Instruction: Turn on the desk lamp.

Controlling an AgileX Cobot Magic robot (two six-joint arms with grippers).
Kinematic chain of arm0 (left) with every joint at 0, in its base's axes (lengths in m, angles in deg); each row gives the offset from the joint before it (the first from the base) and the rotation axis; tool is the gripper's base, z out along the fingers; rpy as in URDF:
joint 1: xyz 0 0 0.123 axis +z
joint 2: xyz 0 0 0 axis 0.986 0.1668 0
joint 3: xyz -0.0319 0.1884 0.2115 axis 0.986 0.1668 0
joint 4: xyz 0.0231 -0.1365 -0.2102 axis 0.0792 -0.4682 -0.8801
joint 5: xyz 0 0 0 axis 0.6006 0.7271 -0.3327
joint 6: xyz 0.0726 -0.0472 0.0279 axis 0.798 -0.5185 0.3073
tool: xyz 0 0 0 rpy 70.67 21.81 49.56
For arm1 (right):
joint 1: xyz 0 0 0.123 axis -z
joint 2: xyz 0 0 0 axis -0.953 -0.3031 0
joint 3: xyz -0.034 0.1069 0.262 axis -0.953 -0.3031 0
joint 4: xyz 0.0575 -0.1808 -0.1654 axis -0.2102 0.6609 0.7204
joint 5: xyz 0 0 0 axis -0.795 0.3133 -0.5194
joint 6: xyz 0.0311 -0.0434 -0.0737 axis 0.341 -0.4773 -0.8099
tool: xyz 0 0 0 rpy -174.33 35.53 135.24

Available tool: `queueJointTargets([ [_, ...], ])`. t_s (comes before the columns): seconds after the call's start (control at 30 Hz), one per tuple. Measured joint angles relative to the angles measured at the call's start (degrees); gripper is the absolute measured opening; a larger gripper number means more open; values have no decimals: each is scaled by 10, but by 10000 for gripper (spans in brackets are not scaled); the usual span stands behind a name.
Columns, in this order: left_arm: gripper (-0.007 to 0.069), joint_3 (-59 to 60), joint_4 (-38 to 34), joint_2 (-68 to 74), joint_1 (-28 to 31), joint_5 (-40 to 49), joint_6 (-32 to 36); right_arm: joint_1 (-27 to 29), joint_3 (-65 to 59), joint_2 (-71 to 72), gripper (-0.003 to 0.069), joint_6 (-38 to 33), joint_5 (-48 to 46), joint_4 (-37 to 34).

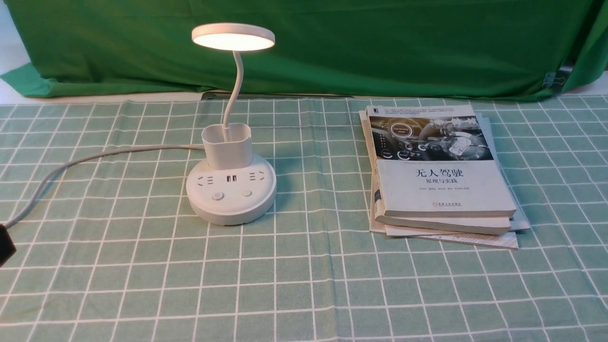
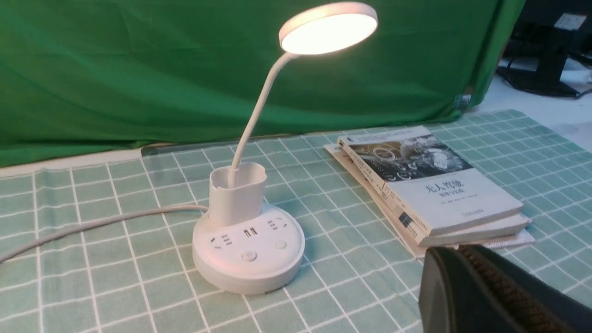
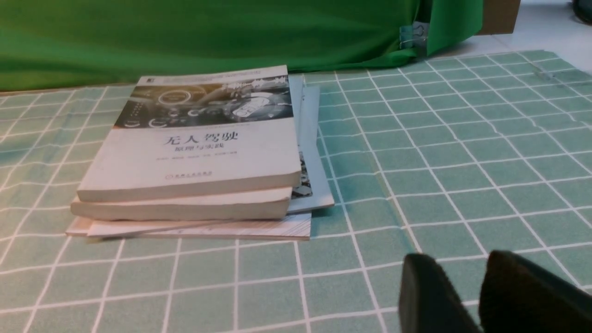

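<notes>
The white desk lamp [image 1: 231, 199] stands left of centre on the checked cloth, and its disc head [image 1: 233, 37] glows. Its base carries sockets, USB ports and two buttons [image 1: 217, 195]. The lamp also shows in the left wrist view [image 2: 248, 252], with its head lit. My left gripper [image 2: 455, 249] is shut and empty, pulled back well away from the lamp base. Only a dark bit of it shows at the left edge of the front view [image 1: 4, 244]. My right gripper [image 3: 455, 261] has a small gap between its fingers, is empty, and hovers over bare cloth.
A stack of books [image 1: 441, 175] lies right of the lamp and shows in the right wrist view [image 3: 199, 148]. The lamp's grey cord [image 1: 95, 156] runs left across the cloth. A green backdrop [image 1: 380, 47] hangs behind the table.
</notes>
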Motion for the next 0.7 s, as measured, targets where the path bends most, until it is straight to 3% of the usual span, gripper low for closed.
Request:
queueJointTargets([
  [0.13, 21, 75, 60, -41, 16, -122, 0, 0, 0, 0, 239, 0, 0, 0],
  [0.27, 21, 194, 95, -89, 78, -304, 1, 0, 0, 0, 239, 0, 0, 0],
  [0.4, 21, 291, 103, -112, 138, -431, 1, 0, 0, 0, 239, 0, 0, 0],
  [0.5, 21, 312, 106, -118, 167, -419, -3, 0, 0, 0, 239, 0, 0, 0],
  [0.7, 21, 317, 74, -126, 181, -210, -41, 0, 0, 1, 239, 0, 0, 0],
])
